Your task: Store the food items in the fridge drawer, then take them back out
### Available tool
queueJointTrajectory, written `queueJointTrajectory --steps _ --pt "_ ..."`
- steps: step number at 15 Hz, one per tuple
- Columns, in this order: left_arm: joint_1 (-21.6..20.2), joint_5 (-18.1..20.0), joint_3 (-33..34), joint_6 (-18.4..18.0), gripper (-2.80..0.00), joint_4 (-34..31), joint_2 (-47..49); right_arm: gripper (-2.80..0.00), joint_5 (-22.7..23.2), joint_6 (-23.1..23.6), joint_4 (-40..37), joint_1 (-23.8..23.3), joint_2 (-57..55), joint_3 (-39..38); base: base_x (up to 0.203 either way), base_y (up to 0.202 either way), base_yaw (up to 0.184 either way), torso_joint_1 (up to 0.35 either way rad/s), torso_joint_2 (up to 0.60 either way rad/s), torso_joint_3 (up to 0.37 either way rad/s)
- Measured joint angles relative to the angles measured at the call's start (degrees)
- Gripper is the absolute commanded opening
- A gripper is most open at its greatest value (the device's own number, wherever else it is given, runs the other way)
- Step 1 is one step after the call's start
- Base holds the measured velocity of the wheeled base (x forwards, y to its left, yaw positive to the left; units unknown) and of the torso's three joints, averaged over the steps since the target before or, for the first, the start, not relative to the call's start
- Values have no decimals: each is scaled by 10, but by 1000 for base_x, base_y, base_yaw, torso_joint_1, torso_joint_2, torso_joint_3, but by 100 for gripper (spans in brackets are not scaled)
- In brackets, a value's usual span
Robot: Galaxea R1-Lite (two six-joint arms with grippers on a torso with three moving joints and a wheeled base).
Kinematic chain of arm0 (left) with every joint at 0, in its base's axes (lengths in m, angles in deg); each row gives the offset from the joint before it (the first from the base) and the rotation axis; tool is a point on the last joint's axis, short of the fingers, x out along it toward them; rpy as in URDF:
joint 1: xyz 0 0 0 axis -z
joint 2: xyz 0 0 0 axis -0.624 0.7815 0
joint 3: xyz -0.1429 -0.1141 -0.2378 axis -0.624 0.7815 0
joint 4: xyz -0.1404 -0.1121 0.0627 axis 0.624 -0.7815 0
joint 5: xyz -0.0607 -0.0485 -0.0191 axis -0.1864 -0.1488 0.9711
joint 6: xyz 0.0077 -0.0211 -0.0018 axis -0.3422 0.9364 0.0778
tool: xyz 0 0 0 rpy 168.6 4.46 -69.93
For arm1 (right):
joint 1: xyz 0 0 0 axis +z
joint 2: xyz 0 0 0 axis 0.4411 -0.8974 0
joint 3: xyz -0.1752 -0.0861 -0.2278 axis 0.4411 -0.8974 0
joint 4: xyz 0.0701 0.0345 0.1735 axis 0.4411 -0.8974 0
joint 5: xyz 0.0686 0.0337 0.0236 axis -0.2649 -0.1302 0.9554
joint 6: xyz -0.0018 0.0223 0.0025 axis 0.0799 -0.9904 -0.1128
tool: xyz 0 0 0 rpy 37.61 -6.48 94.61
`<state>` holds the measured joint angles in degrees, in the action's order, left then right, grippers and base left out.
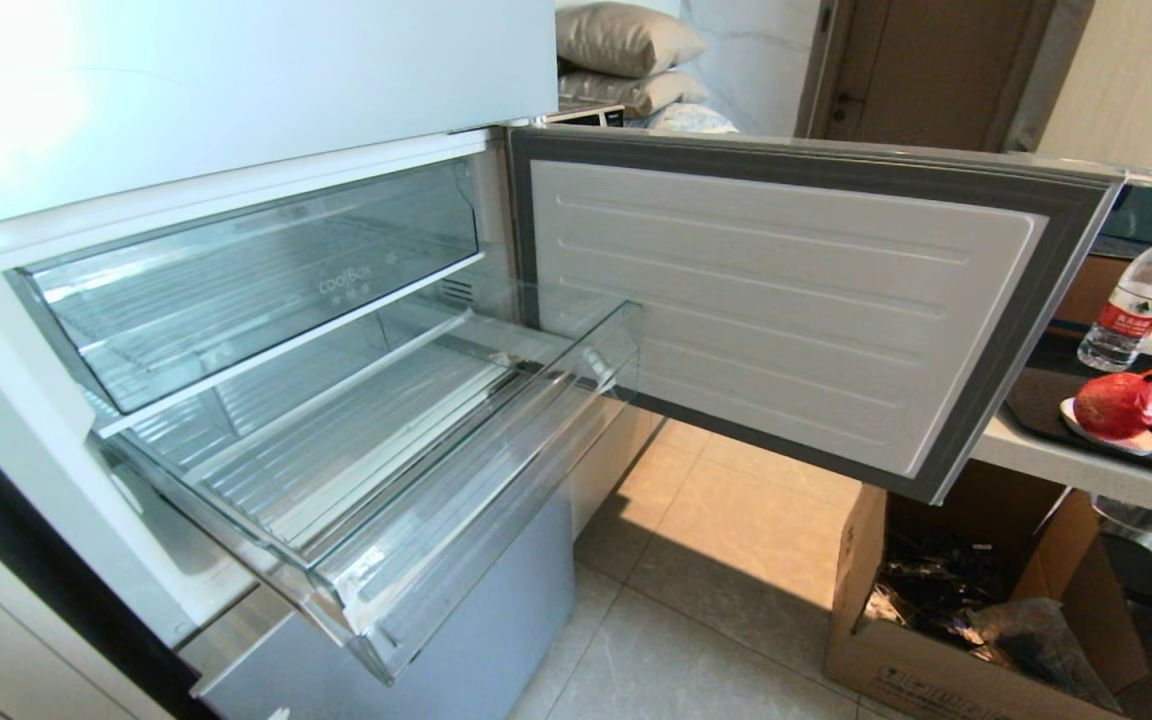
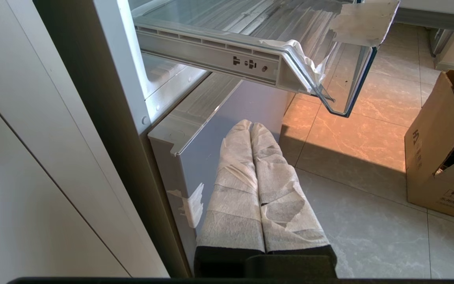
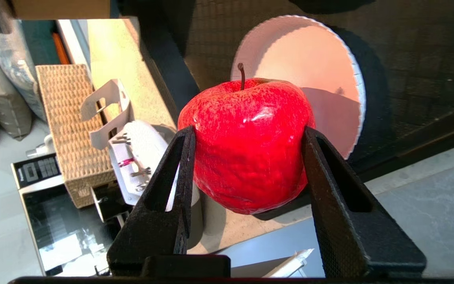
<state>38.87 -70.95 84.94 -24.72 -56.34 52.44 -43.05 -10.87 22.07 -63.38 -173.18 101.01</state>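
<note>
One apple (image 3: 246, 146) is clamped between the right gripper (image 3: 246, 173) pads at its widest girth, stem up, over the white plate (image 3: 329, 79) on the side table, likely for a stable carry. Fridge drawer (image 1: 406, 590) is pulled out, ready for loading. Left gripper (image 2: 250, 130) is parked low beside the fridge, fingers pressed together.

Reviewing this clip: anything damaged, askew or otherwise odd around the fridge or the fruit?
One oddity: the fridge drawer has whitish tape or film, wrinkled and peeling, on a front corner. Otherwise nothing stands out: the drawer is pulled out and empty, and the right gripper holds the apple squarely by the paper plate.
</note>
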Motion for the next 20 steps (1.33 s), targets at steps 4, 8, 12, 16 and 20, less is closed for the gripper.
queueJointTrajectory --steps 4,8,12,16,20 --pt "0 0 0 0 -280 0 0 -280 -5 33 1 0 10 4 0 0 0 0 0 0" --pt "0 0 0 0 -280 0 0 -280 -25 136 2 0 12 -5 0 0 0 0 0 0" --pt "0 0 0 0 -280 0 0 -280 -93 298 60 0 10 -23 0 0 0 0 0 0" --pt "0 0 0 0 -280 0 0 -280 -105 403 115 8 5 -37 0 0 0 0 0 0" --pt "0 0 0 0 -280 0 0 -280 -106 437 129 32 0 -38 0 0 0 0 0 0"
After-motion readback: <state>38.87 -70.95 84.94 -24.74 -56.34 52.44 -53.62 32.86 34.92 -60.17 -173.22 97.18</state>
